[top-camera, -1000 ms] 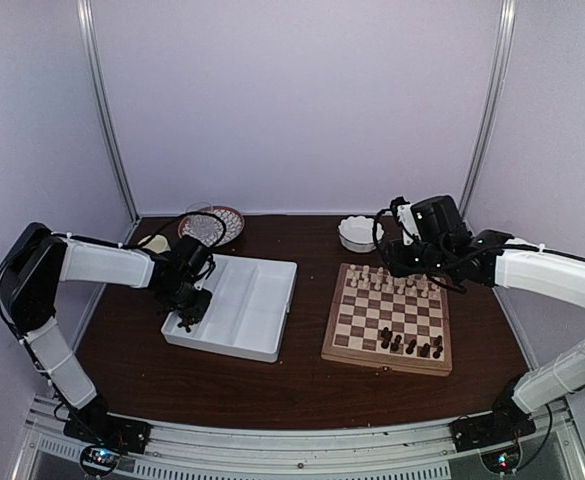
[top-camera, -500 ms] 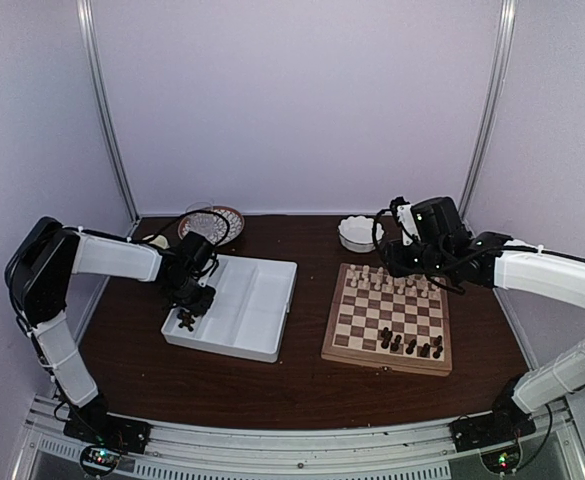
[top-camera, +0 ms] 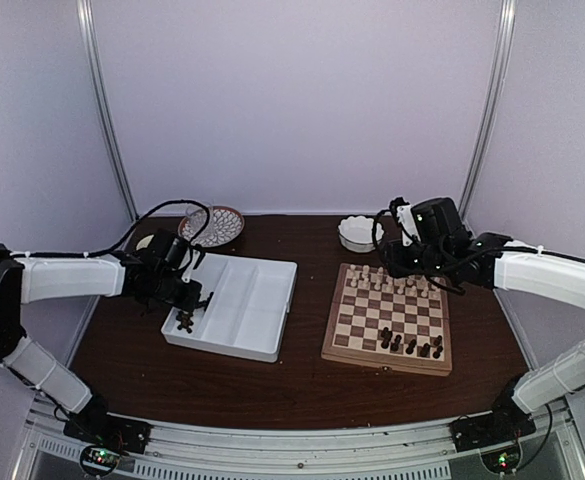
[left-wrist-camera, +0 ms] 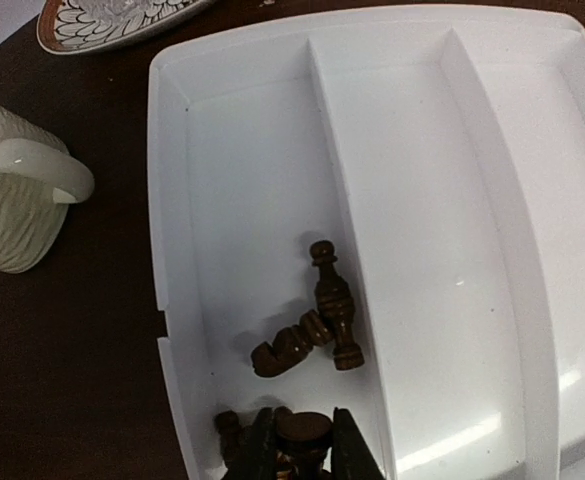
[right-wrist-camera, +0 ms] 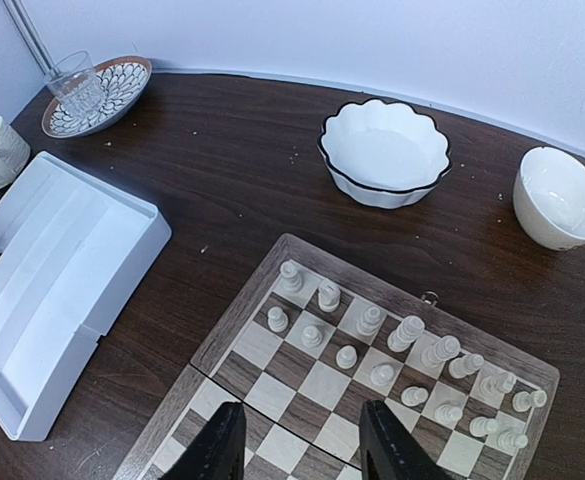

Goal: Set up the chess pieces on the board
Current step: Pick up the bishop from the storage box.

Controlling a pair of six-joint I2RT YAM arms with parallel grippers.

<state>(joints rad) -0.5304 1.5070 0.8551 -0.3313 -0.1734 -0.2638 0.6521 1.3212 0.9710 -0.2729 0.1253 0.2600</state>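
We're seeing the left gripper [left-wrist-camera: 304,448] at the bottom of its wrist view, jaws pinching one dark chess piece [left-wrist-camera: 305,430] in the left compartment of the white tray [left-wrist-camera: 422,200], with a few more dark pieces [left-wrist-camera: 324,312] lying just above it. The right gripper [right-wrist-camera: 302,445] is hovering over the board [top-camera: 344,335] at center-right of the top view, jaws partly open, holding nothing.

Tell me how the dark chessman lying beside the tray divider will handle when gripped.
The dark chessman looks round in section and lies on its side, so a nudge would probably roll it, though the tray divider should stop it. Small solid wood, it is likely light and rigid; its curves may slip.
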